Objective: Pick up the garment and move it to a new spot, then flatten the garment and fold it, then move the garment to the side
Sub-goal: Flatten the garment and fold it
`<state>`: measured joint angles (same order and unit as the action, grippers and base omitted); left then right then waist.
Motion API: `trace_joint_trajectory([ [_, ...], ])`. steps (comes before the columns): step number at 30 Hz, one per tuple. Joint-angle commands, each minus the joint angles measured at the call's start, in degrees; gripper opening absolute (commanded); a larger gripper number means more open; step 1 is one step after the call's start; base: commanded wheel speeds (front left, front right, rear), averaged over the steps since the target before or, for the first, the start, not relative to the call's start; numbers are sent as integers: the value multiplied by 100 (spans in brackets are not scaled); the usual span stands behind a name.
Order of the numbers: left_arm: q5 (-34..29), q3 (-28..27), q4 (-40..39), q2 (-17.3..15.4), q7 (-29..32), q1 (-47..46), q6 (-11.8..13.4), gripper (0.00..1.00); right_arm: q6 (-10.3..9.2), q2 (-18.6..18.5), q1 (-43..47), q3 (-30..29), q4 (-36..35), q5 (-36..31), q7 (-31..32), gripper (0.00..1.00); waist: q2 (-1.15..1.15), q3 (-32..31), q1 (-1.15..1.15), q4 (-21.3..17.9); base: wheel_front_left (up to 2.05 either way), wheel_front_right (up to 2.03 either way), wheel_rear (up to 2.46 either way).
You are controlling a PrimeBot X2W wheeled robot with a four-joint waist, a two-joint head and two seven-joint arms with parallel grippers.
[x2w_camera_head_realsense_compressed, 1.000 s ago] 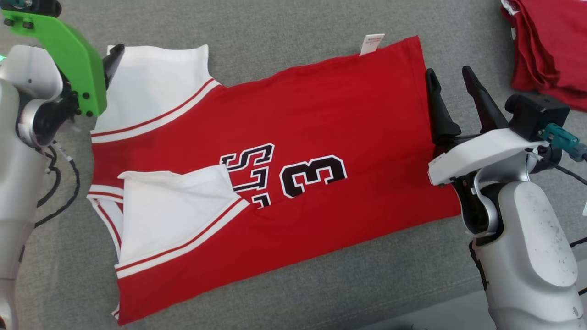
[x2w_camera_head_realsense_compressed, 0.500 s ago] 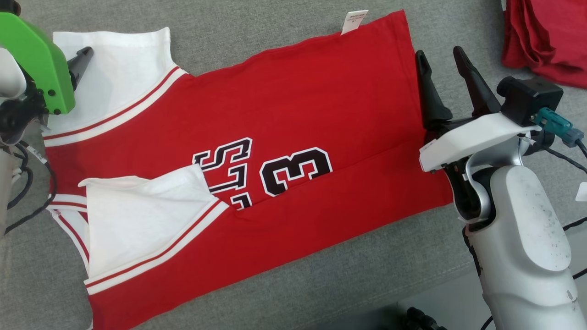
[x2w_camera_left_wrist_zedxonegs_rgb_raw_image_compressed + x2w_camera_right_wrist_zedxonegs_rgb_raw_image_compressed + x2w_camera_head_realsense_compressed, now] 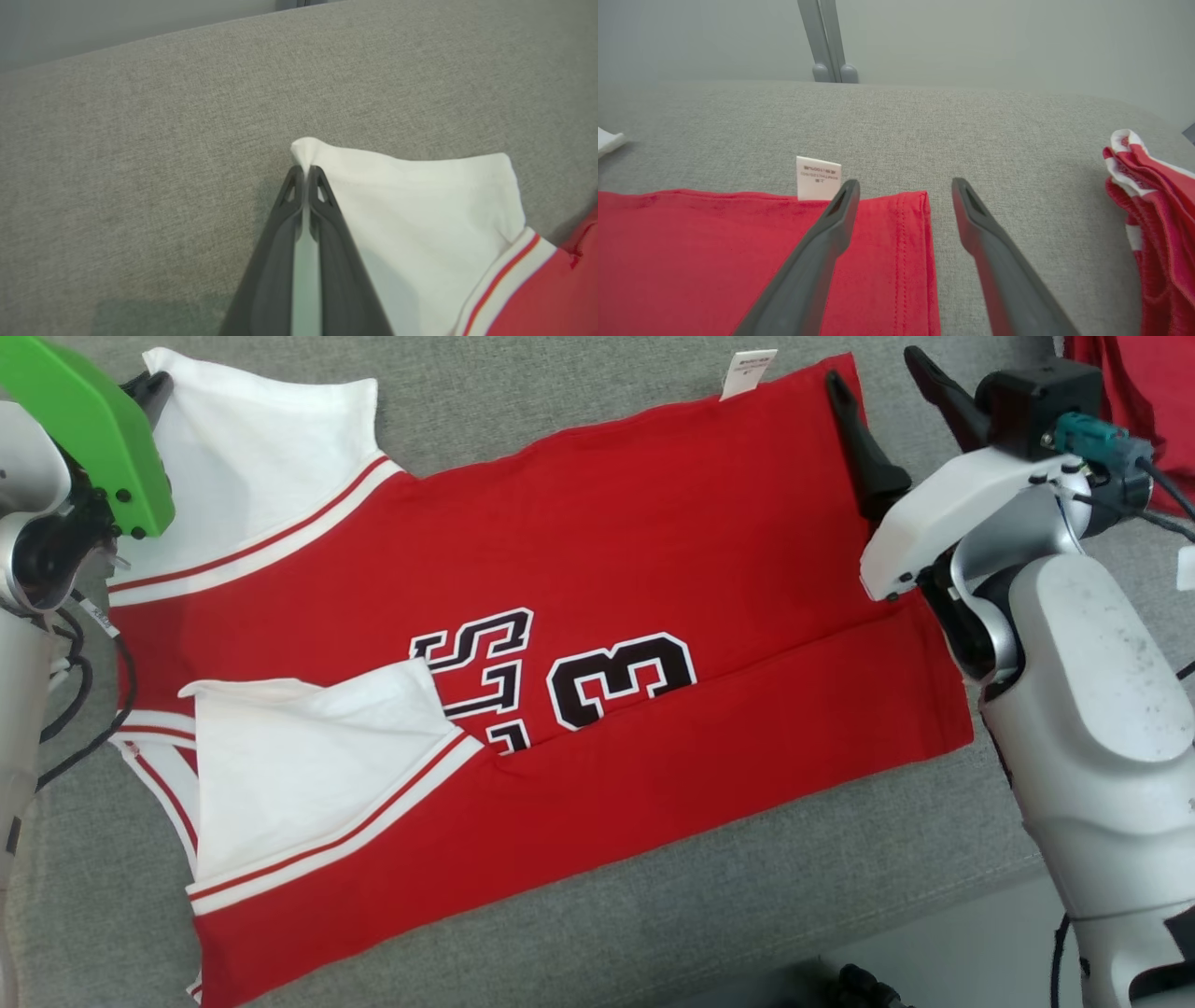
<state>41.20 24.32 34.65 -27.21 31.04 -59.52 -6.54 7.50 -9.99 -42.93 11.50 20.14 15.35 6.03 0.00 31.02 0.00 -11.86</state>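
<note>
The red jersey (image 3: 653, 551) lies flat but partly folded on the grey cushion (image 3: 560, 915). In the head view its white sleeves are at the 9 o'clock end and its bottom edge is at the 3 o'clock end. A black number 3 (image 3: 621, 679) sits in the middle of it. The near sleeve (image 3: 308, 775), at about 8 o'clock, is folded in over the red part. The far sleeve (image 3: 261, 448) is at about 10 o'clock, and its corner is pulled up into a little point. The left gripper (image 3: 306, 173) is pinched tight on that corner, with white cloth poking out past its tips. A small white tag (image 3: 752, 369) sticks out from the far edge at about 1 o'clock. Just beside the tag is the right gripper (image 3: 906, 184), with its fingers spread wide and nothing between them. One finger is over the red corner and the other is over the grey cushion. At 2 o'clock, well apart from the jersey, lies a heap of red clothes (image 3: 1153, 219).
</note>
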Motion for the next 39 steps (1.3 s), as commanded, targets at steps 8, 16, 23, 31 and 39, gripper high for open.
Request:
trace_joint_trajectory([
  [8,63,66,-155,230,-365,-168,-32,0,-4,-535,-713,435,1081,138,531,100,0,-155,0,481,0,0,0],
  [16,197,243,-430,339,-466,-164,-78,0,-4,-738,-1170,790,1946,697,875,60,0,-132,0,788,0,0,0],
  [23,291,335,-582,355,-549,-117,-93,0,-4,-900,-1498,1085,2489,973,859,0,0,-117,0,878,0,0,0],
  [31,410,370,-735,317,-867,172,-89,0,-4,-935,-1465,1251,2531,1002,-117,0,0,-400,0,860,0,0,0],
  [39,746,421,-1739,-18,-1228,1204,-92,0,-4,-1108,-573,1219,2083,1211,-873,0,0,-972,0,872,0,0,0],
])
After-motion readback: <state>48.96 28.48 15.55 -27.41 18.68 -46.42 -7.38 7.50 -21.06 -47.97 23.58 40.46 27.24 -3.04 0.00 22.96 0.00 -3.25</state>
